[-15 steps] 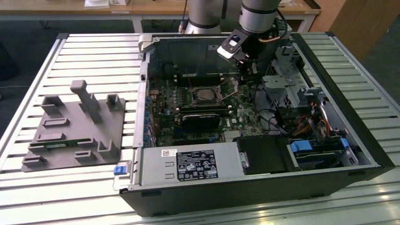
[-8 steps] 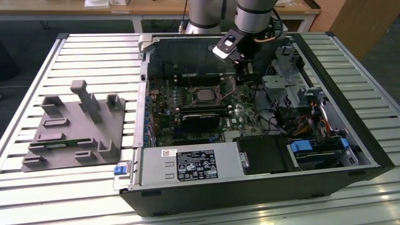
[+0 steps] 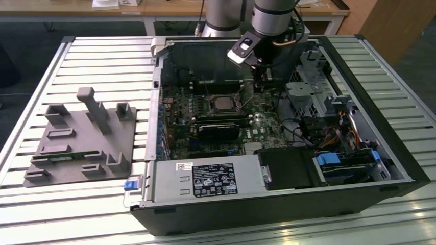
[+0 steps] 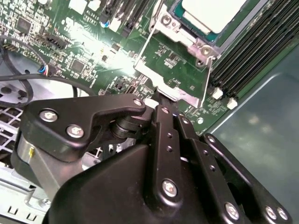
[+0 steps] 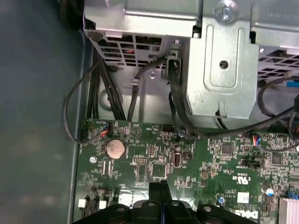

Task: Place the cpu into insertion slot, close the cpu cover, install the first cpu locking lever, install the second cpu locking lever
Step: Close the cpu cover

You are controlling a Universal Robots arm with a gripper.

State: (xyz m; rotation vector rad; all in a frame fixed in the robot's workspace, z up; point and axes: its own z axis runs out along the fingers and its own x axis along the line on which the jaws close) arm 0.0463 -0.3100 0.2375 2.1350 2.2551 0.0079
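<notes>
We note the cpu (image 4: 210, 11) seated in the insertion slot (image 4: 184, 32), cpu cover (image 4: 180, 93) standing open and tilted off the slot, claw (image 4: 160, 99) fingers pressed together, tips at the cover's free edge, any pinch unclear to us, open computer case (image 3: 381, 153) on slatted worktop (image 3: 102, 61)

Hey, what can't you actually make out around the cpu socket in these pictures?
cpu: second wrist view, partly cut off by the picture's edge.
cpu cover: second wrist view, its near edge is hidden behind the gripper.
insertion slot: exterior view, too small to tell whether the levers are latched.
</notes>
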